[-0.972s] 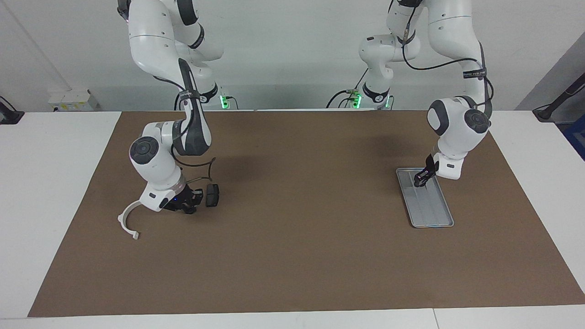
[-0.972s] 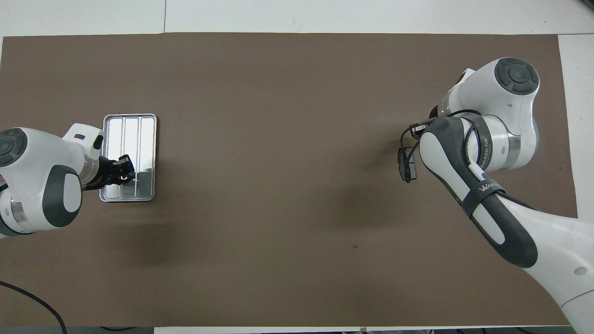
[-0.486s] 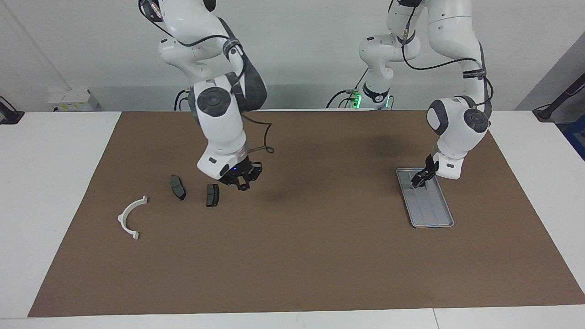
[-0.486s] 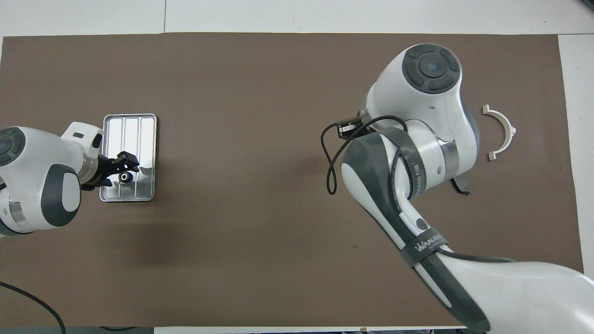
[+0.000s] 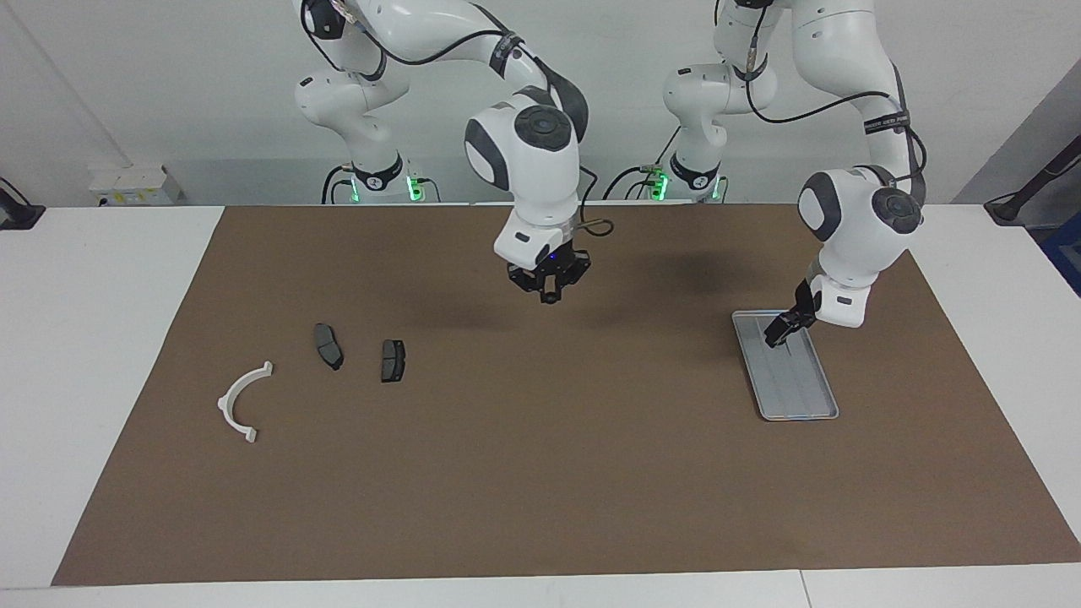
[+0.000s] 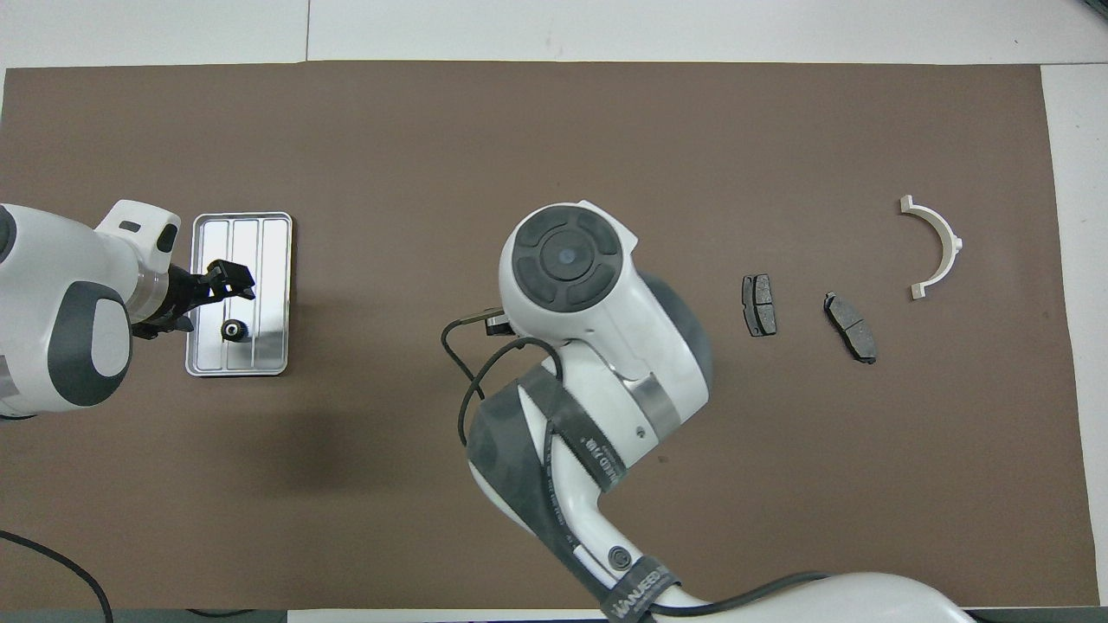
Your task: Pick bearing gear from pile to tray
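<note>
**1. Right claw.** In the upper centre of the facing view, the right claw (image 5: pixel 549 285) hangs in the air over bare table (image 5: pixel 540 507), between the pile and the tray. Its fingertips are together on a small dark round piece (image 5: pixel 550 297). This is judged to be a bearing gear in transit. The overhead view hides the claw under its own arm.

**2. Tray and left claw.** The tray (image 6: pixel 201 298) lies at mid-height toward the left arm's end of the table. One bearing gear (image 6: pixel 232 329) lies in it, in the half nearer the robots, and nothing is touching it. The left claw (image 6: pixel 221 281) is over the tray with its fingers apart and empty, so that delivery is judged complete. The tray's low rim keeps the round part from rolling off.

**3. Pile.** Two brake pads (image 6: pixel 759 305) lie flat at mid-height toward the right arm's end, near each other but not touching. The white arc bracket (image 6: pixel 939 247) lies farther from the robots, nearest that frame edge. No loose round pieces can be made out among them.

**4. Next step – judgement.** The carried piece must reach the tray. The left claw stands over that tray and should clear it first – otherwise the two arms may collide.
</note>
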Tool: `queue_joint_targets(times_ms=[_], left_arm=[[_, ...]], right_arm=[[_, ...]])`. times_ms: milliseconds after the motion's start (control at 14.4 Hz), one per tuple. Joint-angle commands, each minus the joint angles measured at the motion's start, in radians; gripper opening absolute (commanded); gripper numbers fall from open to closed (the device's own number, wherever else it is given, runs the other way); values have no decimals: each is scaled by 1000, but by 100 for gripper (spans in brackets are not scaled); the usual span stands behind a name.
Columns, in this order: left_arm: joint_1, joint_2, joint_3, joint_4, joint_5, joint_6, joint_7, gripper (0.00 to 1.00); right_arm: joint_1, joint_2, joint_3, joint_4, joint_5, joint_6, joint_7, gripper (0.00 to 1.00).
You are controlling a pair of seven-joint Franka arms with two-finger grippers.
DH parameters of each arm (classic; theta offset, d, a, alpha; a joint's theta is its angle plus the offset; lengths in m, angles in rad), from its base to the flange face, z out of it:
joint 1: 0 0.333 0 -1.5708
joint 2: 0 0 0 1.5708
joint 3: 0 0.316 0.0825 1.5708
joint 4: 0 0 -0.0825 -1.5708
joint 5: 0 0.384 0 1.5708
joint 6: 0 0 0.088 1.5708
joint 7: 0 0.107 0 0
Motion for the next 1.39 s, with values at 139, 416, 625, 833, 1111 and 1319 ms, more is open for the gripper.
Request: queue_joint_targets(times_ms=[139, 416, 625, 833, 1111, 1319], left_arm=[[-33, -9, 6, 6, -7, -21, -56, 100], [-48, -9, 6, 6, -8, -26, -71, 100], [-80, -9, 6, 4, -8, -17, -134, 100], [-110, -9, 6, 3, -8, -9, -188, 100], [-136, -7, 6, 4, -8, -6, -230, 100], [-157, -3, 4, 19, -8, -12, -275, 100]], right_arm=[[59, 103, -5, -26, -7, 123, 42, 0], [48, 120, -5, -111, -12, 253, 21, 0], [48, 141, -5, -117, -17, 278, 10, 0], [50, 161, -5, -129, -18, 319, 13, 0], [51, 180, -5, -151, -18, 373, 13, 0], [50, 180, -5, -169, -18, 402, 12, 8]])
